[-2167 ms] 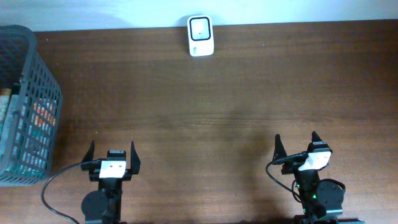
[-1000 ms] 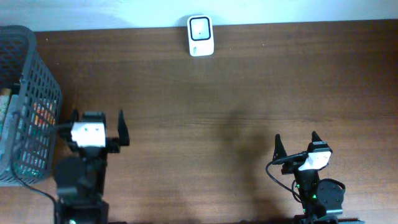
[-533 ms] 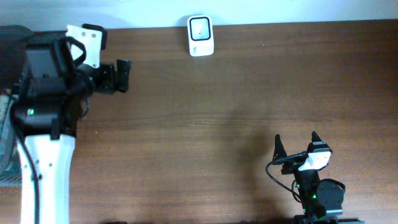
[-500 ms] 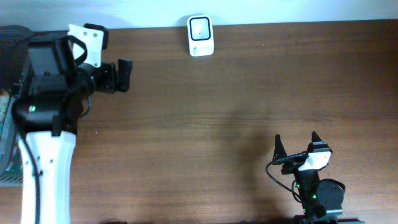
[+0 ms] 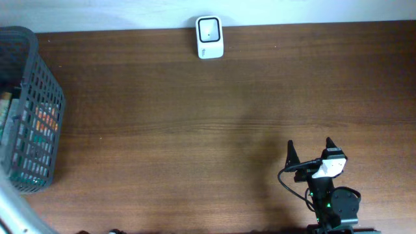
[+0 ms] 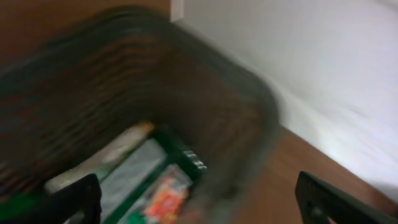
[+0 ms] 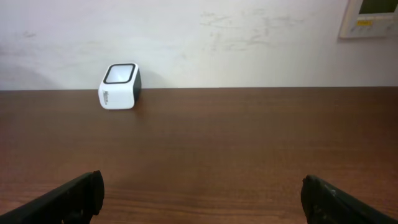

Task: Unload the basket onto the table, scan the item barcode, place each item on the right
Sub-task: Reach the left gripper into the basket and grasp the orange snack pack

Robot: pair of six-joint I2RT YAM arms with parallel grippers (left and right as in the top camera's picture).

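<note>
Now, the pick is on

Left gripper (image 6: 198,193) hovers spread wide above the dark grey plastic mesh basket (image 5: 39,97). Blurred packets lie inside, one a green-edged flat packet (image 6: 158,177). Best to drop straight, clear the wall and pinch a single edge. Right gripper (image 5: 311,151) sits open and empty, well apart from the white box-shaped scanner (image 7: 120,86).

The left arm (image 5: 13,213) swings off the overhead edge. The left gripper (image 6: 198,200) now hangs over the basket (image 6: 264,124).

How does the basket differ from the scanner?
The basket is dark grey mesh; the scanner is smooth white with a dark-rimmed pale window. The basket is far larger than the scanner. The basket holds packaged items; the scanner holds nothing. Both sit on the wooden table.
</note>
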